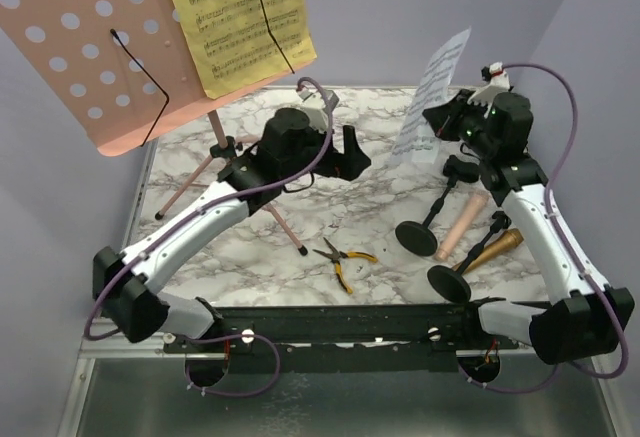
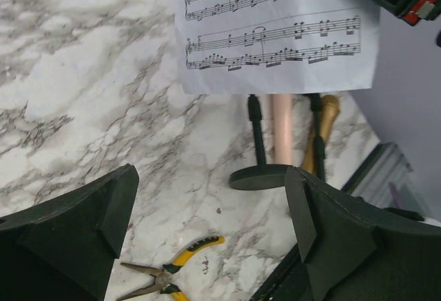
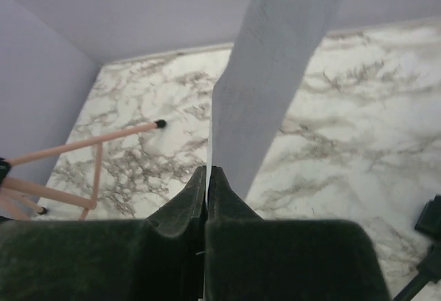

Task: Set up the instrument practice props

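The pink tripod music rack [image 1: 75, 52] stands at the back left, with a yellow sheet-music page [image 1: 240, 17] resting on its perforated desk. My left gripper [image 1: 352, 157] [image 2: 210, 225] hovers open over the marble, holding nothing. My right gripper [image 1: 437, 122] [image 3: 207, 171] is shut on the right edge of a white sheet-music page [image 1: 432, 87] [image 3: 275, 74] [image 2: 275, 32], which stands upright in the air. On the table at the right lie a pink microphone [image 1: 463, 225] [image 2: 281, 129], a gold microphone [image 1: 497, 249] [image 2: 326, 122] and two black round-based holders [image 1: 420, 235] [image 1: 450, 282].
Yellow-handled pliers [image 1: 343, 257] [image 2: 165, 273] lie near the front middle of the marble table [image 1: 380, 217]. The rack's pink legs [image 3: 83, 139] spread over the left side. Purple walls close in at the back and sides. A black rail runs along the near edge.
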You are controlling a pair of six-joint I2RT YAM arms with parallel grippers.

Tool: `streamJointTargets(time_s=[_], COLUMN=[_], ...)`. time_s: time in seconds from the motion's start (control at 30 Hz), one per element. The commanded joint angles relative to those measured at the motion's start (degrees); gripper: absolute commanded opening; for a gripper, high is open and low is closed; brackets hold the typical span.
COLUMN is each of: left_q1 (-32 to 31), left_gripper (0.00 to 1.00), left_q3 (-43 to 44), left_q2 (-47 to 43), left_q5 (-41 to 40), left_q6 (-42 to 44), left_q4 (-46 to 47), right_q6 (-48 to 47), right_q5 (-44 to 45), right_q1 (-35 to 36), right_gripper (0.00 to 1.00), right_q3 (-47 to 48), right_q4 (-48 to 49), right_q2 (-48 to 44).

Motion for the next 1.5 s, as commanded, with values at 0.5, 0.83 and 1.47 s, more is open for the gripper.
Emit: streamJointTargets(time_s=[0.5,0.83,1.47], left_q1=[0.25,0.24,0.21], left_gripper=[0.98,0.88,0.67], left_q3=[4.24,21.61,19.99], left_q2=[-44.52,-34.55,-29.71], left_q5=[-20.3,-51.87,-66.19], left_q6=[-4.09,-17.73,0.5], left_q4=[-12.69,-28.21,-10.32], right_q6=[-4.78,0.33,-2.5], right_q5=[-35.69,-27.05,-27.13], right_q1=[23.09,23.11,29.16], right_gripper=[0.01,0.01,0.01], right_q3=[18.98,29.01,49.96], right_q4=[14.66,18.58,20.13], right_q2=[-11.2,4.87,19.56])
